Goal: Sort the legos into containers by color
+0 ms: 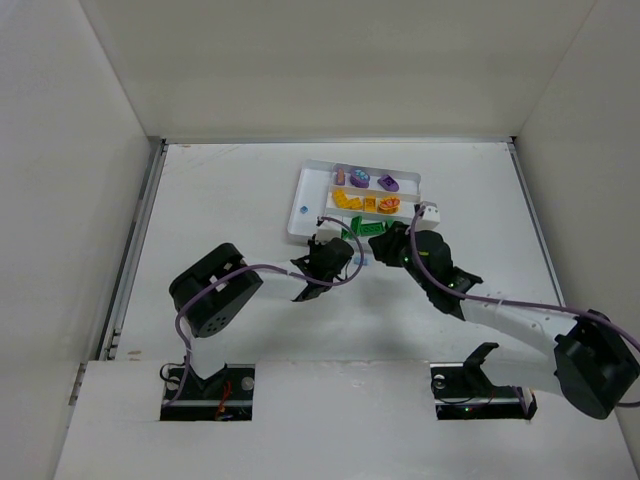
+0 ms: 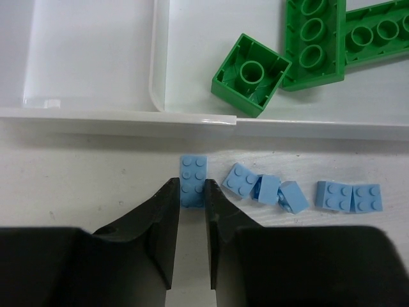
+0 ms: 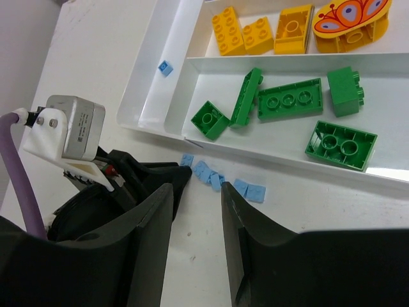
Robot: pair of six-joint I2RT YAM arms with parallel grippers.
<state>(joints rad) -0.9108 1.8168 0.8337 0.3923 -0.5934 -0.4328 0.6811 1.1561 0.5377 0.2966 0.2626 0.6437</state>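
My left gripper is low on the table just in front of the white tray, shut on a pale blue brick that lies flat between its fingertips. Several more pale blue bricks lie in a row to its right. My right gripper is open and empty, hovering above that row, beside the left gripper. In the tray, green bricks fill the near narrow section, yellow-orange ones the middle one and purple ones the far one. One pale blue brick lies in the tall section.
The tray stands at the back centre of the white table. Both arms crowd its near edge. White walls close in the table on three sides. A butterfly-printed yellow piece sits with the yellow bricks.
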